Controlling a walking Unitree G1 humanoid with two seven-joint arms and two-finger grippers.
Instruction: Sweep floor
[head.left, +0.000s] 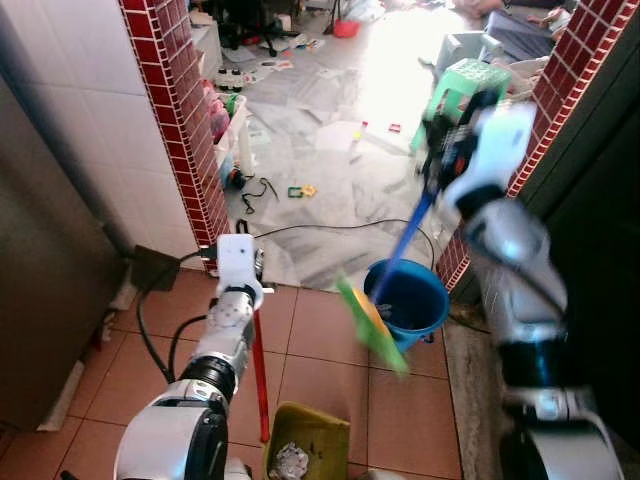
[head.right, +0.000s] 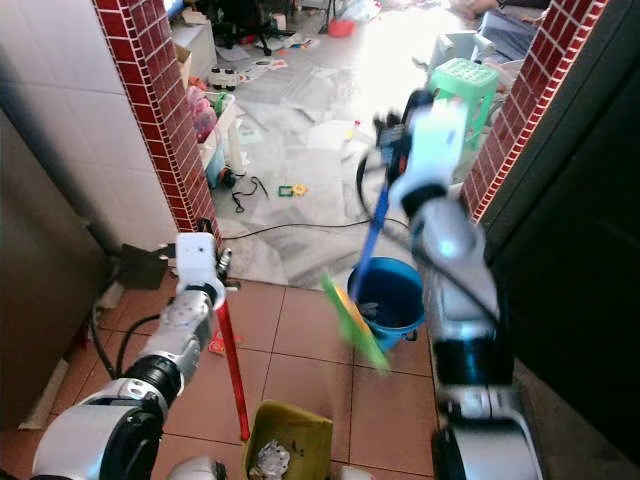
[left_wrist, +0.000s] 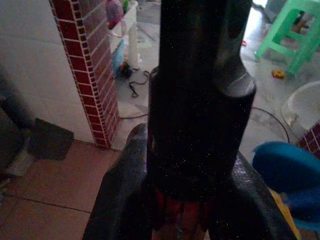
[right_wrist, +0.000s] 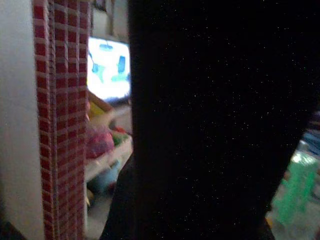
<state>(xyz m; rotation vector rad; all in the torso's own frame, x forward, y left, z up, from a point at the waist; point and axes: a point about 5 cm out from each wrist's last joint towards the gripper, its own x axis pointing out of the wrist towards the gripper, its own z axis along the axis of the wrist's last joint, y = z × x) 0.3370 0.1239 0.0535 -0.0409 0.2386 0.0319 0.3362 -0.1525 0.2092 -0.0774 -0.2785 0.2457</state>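
My right gripper (head.left: 441, 152) is raised at the right, shut on the blue handle (head.left: 410, 235) of a broom. The broom's green and yellow brush head (head.left: 372, 325) hangs blurred in the air beside a blue bucket (head.left: 420, 305). My left gripper (head.left: 256, 288) is low at the left, shut on the top of a red handle (head.left: 258, 370). In the left wrist view the black fingers (left_wrist: 120, 200) close around this red handle (left_wrist: 177, 217). The handle runs down to a yellow-green dustpan (head.left: 308, 438) holding grey debris on the tiled floor.
A red brick pillar (head.left: 190, 130) stands at the left and a brick wall edge (head.left: 560, 90) at the right. A green stool (head.left: 462, 85), cables (head.left: 330, 228), and scattered litter (head.left: 300, 190) lie on the marble floor beyond. A dark door is at the right.
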